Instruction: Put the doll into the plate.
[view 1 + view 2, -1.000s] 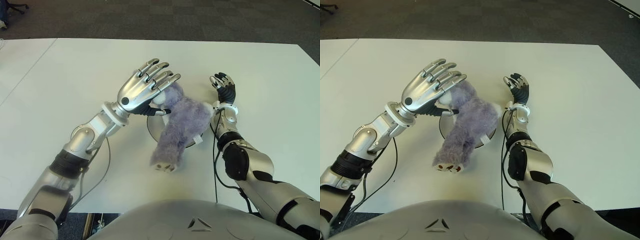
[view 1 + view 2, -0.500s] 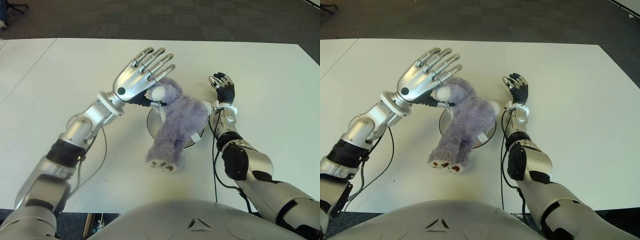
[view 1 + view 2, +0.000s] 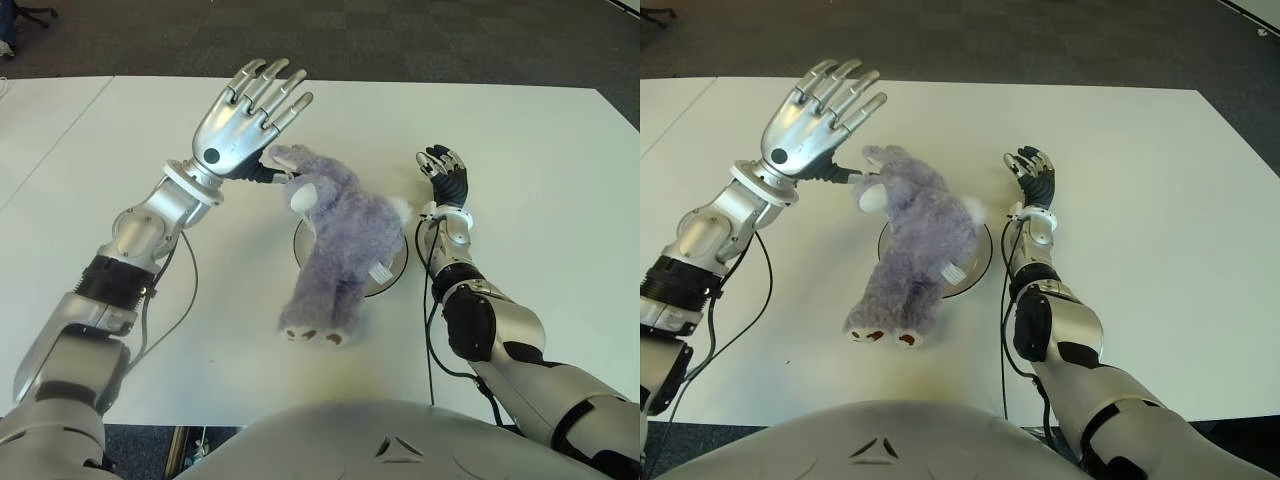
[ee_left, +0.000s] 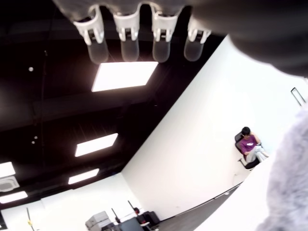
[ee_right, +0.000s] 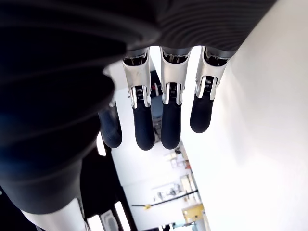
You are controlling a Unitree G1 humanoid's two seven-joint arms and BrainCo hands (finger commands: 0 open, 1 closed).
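The doll [image 3: 335, 240] is a fluffy purple toy animal; its two feet sit nearest the robot, on the bare white table [image 3: 520, 150], just off the near edge of the plate [image 3: 392, 270]; the soles of the feet show small dark red spots. Its body lies across the plate and hides most of it; only the right part of the plate's rim shows, plus a thin bit on the left; a small white tag sticks out of the doll's side over the plate. The doll's head, with a pale nose, points away from the robot and leans to the left; it reaches past the far edge of the plate.

The right hand [image 3: 446, 173] is just to the right of the plate, near the doll's far side; its dark fingers [image 5: 144, 125] point up and are loose and a little apart; it holds nothing.

The left hand [image 3: 243, 112] is farther off, up and to the left of the doll's head; its silver fingers [image 3: 278, 85] are spread wide and point away from the robot; its dark thumb reaches toward the doll's head, and I cannot tell if it touches; the hand grips nothing.

Past the table is a dark carpet floor [image 3: 400, 40].
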